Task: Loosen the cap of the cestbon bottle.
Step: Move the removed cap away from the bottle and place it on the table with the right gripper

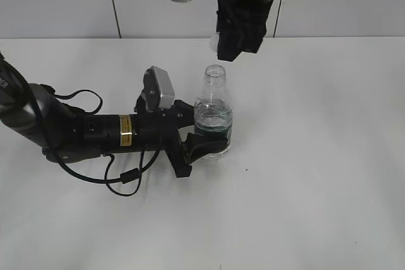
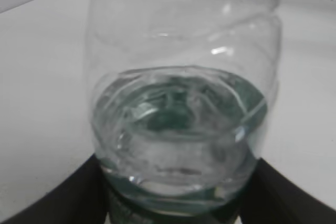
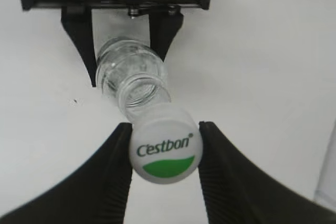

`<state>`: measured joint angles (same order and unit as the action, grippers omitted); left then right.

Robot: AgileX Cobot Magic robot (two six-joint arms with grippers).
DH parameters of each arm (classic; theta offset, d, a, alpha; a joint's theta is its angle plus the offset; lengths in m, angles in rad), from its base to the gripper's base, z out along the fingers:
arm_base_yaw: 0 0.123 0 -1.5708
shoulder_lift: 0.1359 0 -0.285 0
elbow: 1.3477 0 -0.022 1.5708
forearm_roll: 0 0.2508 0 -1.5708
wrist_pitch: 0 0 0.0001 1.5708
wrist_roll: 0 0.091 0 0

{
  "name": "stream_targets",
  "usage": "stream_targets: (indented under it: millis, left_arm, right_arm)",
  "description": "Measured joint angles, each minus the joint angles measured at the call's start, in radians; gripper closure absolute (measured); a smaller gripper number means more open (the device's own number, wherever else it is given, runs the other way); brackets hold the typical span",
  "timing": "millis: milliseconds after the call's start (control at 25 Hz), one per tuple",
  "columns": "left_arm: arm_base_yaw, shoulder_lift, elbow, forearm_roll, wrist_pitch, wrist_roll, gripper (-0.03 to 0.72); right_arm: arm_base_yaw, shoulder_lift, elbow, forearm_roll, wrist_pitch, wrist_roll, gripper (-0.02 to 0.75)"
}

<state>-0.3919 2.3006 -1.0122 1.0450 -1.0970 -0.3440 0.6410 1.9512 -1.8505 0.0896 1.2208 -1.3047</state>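
- White plastic is showing between the dark fingers of the right gripper [image 3: 164,153]: the cap [image 3: 165,150] is being pinched there, printed top facing the wrist camera, green crescent toward six o'clock; it is already off the neck.
- From the exterior view the right gripper [image 1: 223,47] is hanging above the table [image 1: 329,156], with only a pale sliver of the cap [image 1: 215,43] peeking out at its lower edge.
- Standing upright at the centre of the table, the cestbon bottle [image 1: 214,115] is showing an open, bare mouth; water is filling roughly its lower half, as the left wrist view shows [image 2: 181,129].
- Low on the body, the left gripper [image 1: 205,145] is clamping the bottle, its arm lying along the table from nine o'clock; dark jaws are framing both lower corners of the left wrist view.
- The relation that matters: the bottle's long axis is running vertically, and the open mouth [image 3: 137,85] is sitting just toward twelve o'clock from the held cap in the right wrist view, so the cap is hanging above the neck and slightly off its axis.
- Judging from this, the loosening is looking finished and more; the right arm is the nearer one for anything still involving the cap.
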Motion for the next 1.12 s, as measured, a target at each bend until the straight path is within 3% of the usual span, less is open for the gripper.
stream_targets:
  millis: [240, 480, 640, 840, 1120]
  left_arm:
    - [0.000, 0.000, 0.000, 0.000, -0.002, 0.000, 0.273]
    - [0.000, 0.000, 0.000, 0.000, -0.008, 0.000, 0.273]
    - [0.000, 0.000, 0.000, -0.001, -0.008, 0.000, 0.273]
    - [0.000, 0.000, 0.000, -0.001, -0.011, 0.000, 0.273]
    - [0.001, 0.001, 0.001, -0.001, -0.014, 0.000, 0.273]
  right_arm:
    - [0.000, 0.000, 0.000, -0.090, 0.000, 0.717, 0.442]
    - [-0.001, 0.000, 0.000, -0.090, 0.000, 1.222, 0.442]
    - [-0.026, -0.001, 0.008, -0.077, 0.000, 1.288, 0.442]
    - [-0.130, -0.033, 0.071, -0.071, 0.000, 1.279, 0.443]
    - [-0.302, -0.141, 0.310, -0.072, -0.018, 1.260, 0.443]
